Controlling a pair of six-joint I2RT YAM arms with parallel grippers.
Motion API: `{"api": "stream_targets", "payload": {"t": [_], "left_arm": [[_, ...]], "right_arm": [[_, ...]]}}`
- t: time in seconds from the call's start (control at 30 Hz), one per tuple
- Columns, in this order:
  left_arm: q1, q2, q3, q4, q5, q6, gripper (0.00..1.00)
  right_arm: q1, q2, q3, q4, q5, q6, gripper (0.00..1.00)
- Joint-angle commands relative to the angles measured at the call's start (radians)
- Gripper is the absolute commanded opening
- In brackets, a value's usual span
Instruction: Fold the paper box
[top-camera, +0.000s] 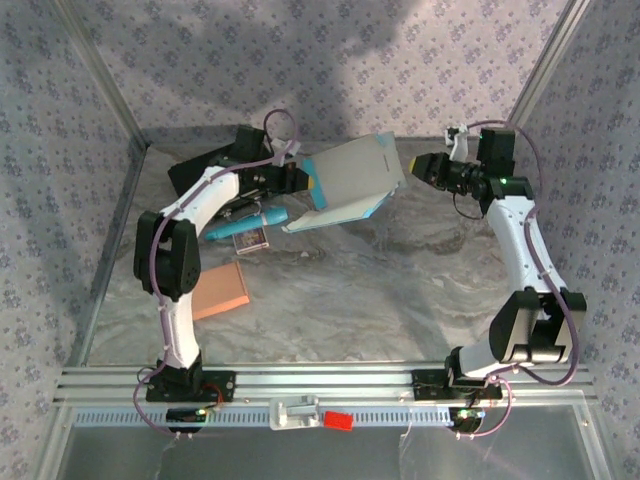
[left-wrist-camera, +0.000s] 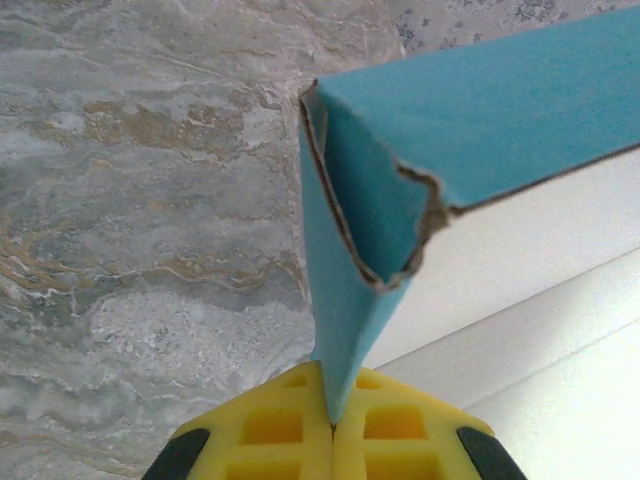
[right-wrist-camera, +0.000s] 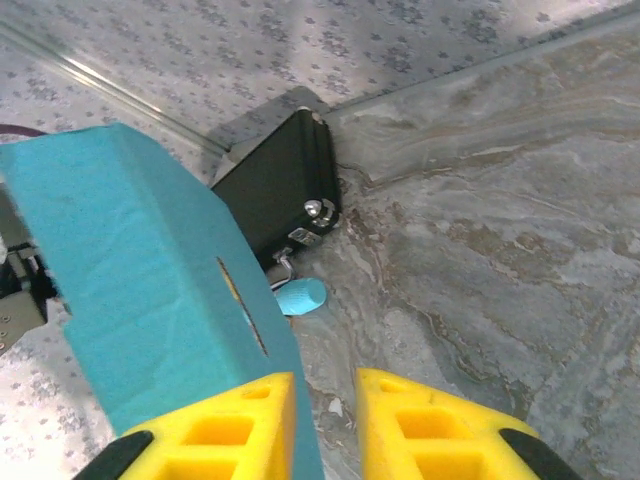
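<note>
From above, the box (top-camera: 350, 180) hangs lifted over the back of the worktop (top-camera: 400, 290), with the left fingers (top-camera: 296, 180) at its left edge and the right fingers (top-camera: 420, 167) just beside its right corner. Held by so little, it could swing or tear if pushed. In the left wrist view, the left fingers (left-wrist-camera: 345, 440) are pressed together, pinching one thin teal flap of the box (left-wrist-camera: 480, 110). In the right wrist view, the right fingers (right-wrist-camera: 372, 420) stand slightly apart and grip nothing, the box (right-wrist-camera: 150, 260) edge just beyond their tips, so closing carelessly could miss it.
</note>
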Motion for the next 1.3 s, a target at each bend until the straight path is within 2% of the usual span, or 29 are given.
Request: {"api": "stream_targets", "payload": {"t": [0.0, 0.13, 0.23, 0.7, 1.03, 1.27], "left_arm": [[0.001, 0.009, 0.036, -0.030, 0.070, 0.016, 0.00], [0.001, 0.014, 0.037, -0.044, 0.066, 0.022, 0.00], [0.001, 0.018, 0.035, -0.042, 0.063, 0.020, 0.00], [-0.003, 0.022, 0.037, -0.039, 0.070, 0.016, 0.00], [-0.011, 0.009, 0.034, -0.054, 0.058, 0.033, 0.00], [-0.016, 0.002, 0.035, -0.058, 0.042, 0.039, 0.00]], "right_arm": [[0.006, 0.018, 0.054, 0.005, -0.064, -0.038, 0.25], [0.021, 0.028, 0.061, 0.053, -0.100, 0.011, 0.26], [0.030, 0.021, 0.055, 0.061, -0.105, 0.019, 0.33], [0.076, 0.037, 0.062, 0.036, -0.094, -0.004, 0.34], [0.109, 0.062, 0.104, -0.034, -0.032, -0.064, 0.36], [0.153, 0.072, 0.144, -0.141, 0.093, -0.165, 0.36]]}}
